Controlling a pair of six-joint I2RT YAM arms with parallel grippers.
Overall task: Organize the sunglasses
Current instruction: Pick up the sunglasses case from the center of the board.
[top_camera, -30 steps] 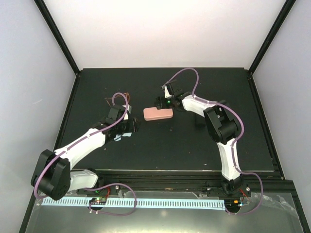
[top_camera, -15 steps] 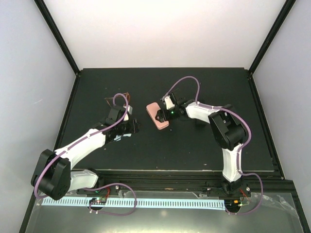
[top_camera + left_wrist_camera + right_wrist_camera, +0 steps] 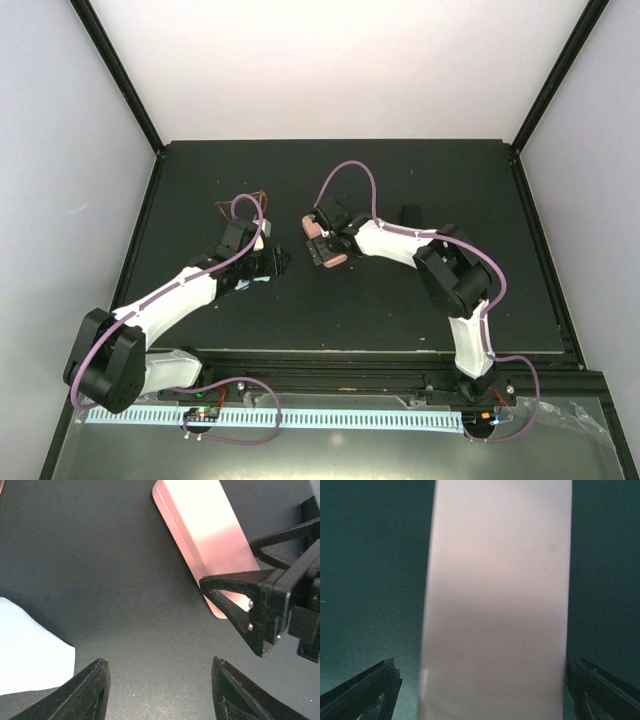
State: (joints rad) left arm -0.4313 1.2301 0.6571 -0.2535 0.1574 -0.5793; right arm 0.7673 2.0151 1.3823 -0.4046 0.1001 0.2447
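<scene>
Sunglasses [image 3: 224,210] were left unheld; left claw [image 3: 160,692] was noted open, empty. Pink case [image 3: 200,535], straddled by open right claw [image 3: 482,695], could be skewed if clipped.

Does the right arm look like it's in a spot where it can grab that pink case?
Probably yes. The right gripper hangs over the pink case, jaws open, a finger on each long side, nothing else between them. The left gripper sits clear to one side.
</scene>
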